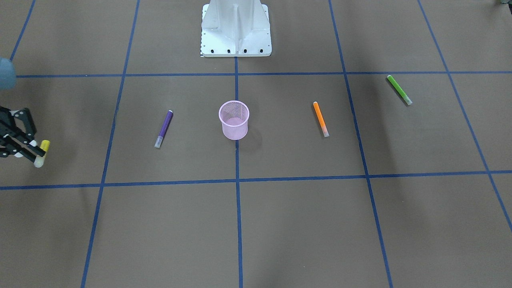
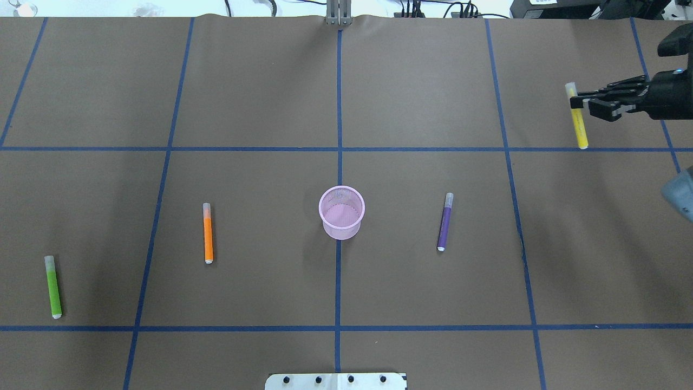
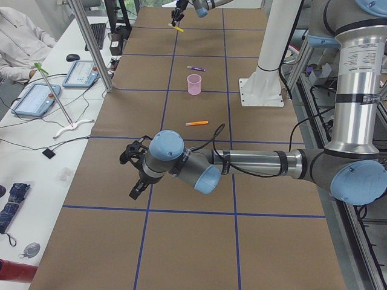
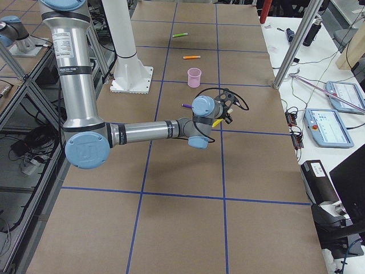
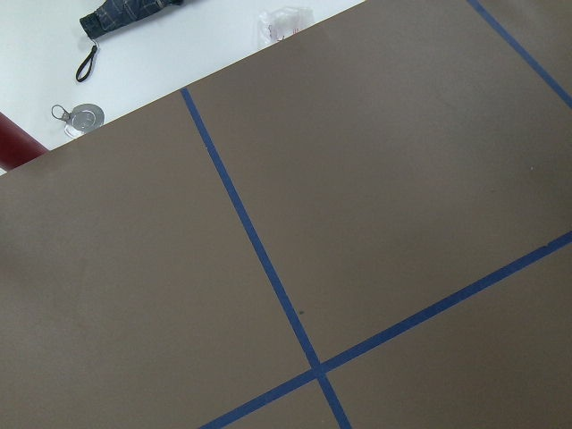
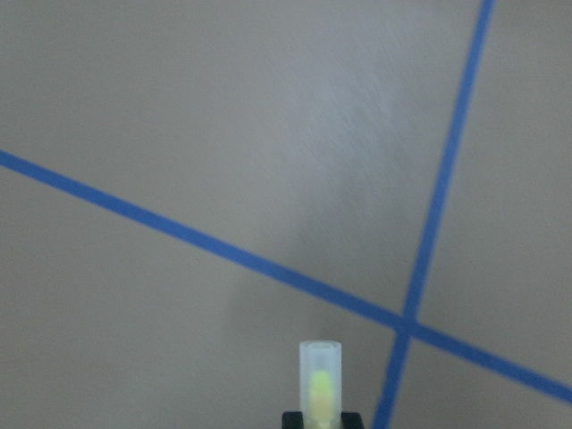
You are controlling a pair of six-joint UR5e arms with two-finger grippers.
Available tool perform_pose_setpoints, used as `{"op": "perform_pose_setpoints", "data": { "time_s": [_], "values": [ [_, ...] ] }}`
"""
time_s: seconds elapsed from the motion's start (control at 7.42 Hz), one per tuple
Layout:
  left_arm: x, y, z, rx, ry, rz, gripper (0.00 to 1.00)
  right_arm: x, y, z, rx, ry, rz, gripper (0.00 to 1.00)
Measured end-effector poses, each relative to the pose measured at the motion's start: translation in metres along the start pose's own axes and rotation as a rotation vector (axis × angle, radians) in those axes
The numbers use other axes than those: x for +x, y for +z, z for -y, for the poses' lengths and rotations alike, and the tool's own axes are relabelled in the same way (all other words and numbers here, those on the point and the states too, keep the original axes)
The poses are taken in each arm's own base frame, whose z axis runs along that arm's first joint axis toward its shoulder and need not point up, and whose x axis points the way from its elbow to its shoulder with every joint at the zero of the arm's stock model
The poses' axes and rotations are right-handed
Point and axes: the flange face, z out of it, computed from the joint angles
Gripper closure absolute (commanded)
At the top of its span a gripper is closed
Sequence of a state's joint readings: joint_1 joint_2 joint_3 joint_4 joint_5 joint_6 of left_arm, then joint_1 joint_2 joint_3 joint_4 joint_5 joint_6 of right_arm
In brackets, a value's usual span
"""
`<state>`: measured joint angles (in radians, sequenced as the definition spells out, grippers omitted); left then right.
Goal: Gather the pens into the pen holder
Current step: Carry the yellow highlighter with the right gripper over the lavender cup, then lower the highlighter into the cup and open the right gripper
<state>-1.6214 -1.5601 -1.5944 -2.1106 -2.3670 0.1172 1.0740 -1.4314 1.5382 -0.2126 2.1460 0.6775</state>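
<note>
1. The left tool [image 3: 130, 175] shows only in the side view from the robot's left, at the end of the near arm, which reaches out high over the table [image 2: 260, 97]. In that view its jaws are wide apart. Its wrist camera shows brown table and blue tape lines [image 5: 259, 259], and a white surface with a few things on it beyond the edge.
2. Farthest left in the overhead view, the green pen [image 2: 53, 287] lies flat on the table with its pale cap pointing away from the robot.
3. The orange pen [image 2: 208, 234] lies flat farther in, well apart from the green one, cap also pointing away from the robot.
4. The pen holder [image 2: 342, 232] stands upright at mid-table, on the central tape line, straight ahead of the robot's base plate [image 2: 335, 381].
5. The purple pen [image 2: 444, 223] lies flat to the right of the pen holder, apart from it and slightly slanted, cap at its far end.
6. At the far right, the right tool [image 2: 580, 101] is clenched on the yellow pen [image 2: 579, 127], gripping it close to the capped end. The side views show the pen lifted off the table and tilted. In the right wrist view, the pale cap sticks out past the fingers.
7. The yellow pen is well apart from the pen holder, with the purple pen between them.
</note>
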Motion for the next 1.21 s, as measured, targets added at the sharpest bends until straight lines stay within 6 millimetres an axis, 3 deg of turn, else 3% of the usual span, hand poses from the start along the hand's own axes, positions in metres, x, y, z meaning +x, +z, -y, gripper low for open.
{"op": "perform_pose_setpoints", "data": {
  "time_s": [0.13, 0.4, 0.67, 0.94, 1.21],
  "values": [
    [0.0, 0.0, 0.0, 0.0, 0.0, 0.0, 0.0, -0.051, 0.041, 0.006, 0.107, 0.023, 0.025, 1.0],
    [-0.001, 0.002, -0.002, -0.004, -0.003, -0.001, 0.0, -0.172, 0.118, 0.011, 0.321, 0.099, 0.051, 1.0],
    [-0.003, 0.007, -0.004, -0.014, -0.007, -0.004, 0.0, -0.267, 0.158, 0.009, 0.432, 0.154, 0.075, 1.0],
    [-0.005, 0.011, -0.007, -0.023, -0.014, -0.007, 0.0, -0.337, 0.185, -0.007, 0.447, 0.178, 0.044, 1.0],
    [-0.008, 0.015, -0.01, -0.031, -0.021, -0.008, 0.0, -0.382, 0.201, -0.032, 0.425, 0.149, -0.012, 1.0]
  ]
}}
